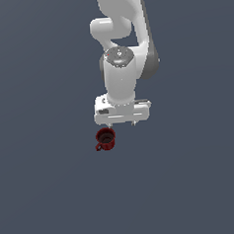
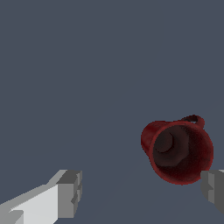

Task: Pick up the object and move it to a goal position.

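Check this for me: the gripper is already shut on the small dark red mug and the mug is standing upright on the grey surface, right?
Not quite. The gripper is open, not shut on the mug: the wrist view shows its fingers spread wide, with the mug lying off toward one of them and not clamped. The rest holds; the exterior view shows the mug upright on the grey surface.

**Lighting and render quality**

Even, dim light in both views; flat slate-grey ground with almost no cast shadows. Arm (image 1: pixel 119 64) shaded grey on the exterior view's right. No glare. Edges coarse and pixelated; mug (image 2: pixel 178 150) interior dark, mottled.
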`<state>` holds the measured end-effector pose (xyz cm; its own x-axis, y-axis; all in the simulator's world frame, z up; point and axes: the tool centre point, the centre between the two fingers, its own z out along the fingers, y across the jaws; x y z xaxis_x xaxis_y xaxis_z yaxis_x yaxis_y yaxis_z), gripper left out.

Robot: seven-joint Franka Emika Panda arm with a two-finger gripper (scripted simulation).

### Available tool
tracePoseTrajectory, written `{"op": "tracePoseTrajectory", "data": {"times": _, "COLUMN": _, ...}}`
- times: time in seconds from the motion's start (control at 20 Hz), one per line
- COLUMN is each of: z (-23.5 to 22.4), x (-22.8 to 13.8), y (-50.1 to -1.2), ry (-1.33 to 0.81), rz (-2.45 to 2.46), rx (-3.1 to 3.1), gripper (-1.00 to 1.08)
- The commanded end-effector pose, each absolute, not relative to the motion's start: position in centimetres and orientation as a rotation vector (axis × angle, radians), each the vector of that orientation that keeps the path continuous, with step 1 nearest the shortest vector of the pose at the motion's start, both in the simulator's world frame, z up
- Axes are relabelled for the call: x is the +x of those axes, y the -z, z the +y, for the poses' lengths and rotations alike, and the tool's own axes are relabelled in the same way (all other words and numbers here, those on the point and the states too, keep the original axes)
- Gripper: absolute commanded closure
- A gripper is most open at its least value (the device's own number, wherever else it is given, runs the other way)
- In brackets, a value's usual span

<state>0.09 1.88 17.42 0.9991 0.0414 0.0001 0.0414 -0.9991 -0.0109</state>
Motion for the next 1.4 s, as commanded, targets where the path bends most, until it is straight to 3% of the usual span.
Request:
{"op": "tracePoseTrajectory", "data": {"times": 0.0, "z": 1.9, "x": 0.1, "y": -17.4, "ry": 0.0, "rz": -0.065, "rx": -3.13, "gripper": -0.2}}
{"op": "tracePoseTrajectory", "data": {"times": 0.75, "z": 2.7, "x": 0.6, "y": -18.1, "ry": 0.004, "rz": -0.009, "rx": -3.11, "gripper": -0.2}}
{"op": "tracePoseTrajectory", "data": {"times": 1.35, "z": 0.4, "x": 1.3, "y": -16.2, "ry": -0.136, "rz": 0.44, "rx": -3.01, "gripper": -0.2}}
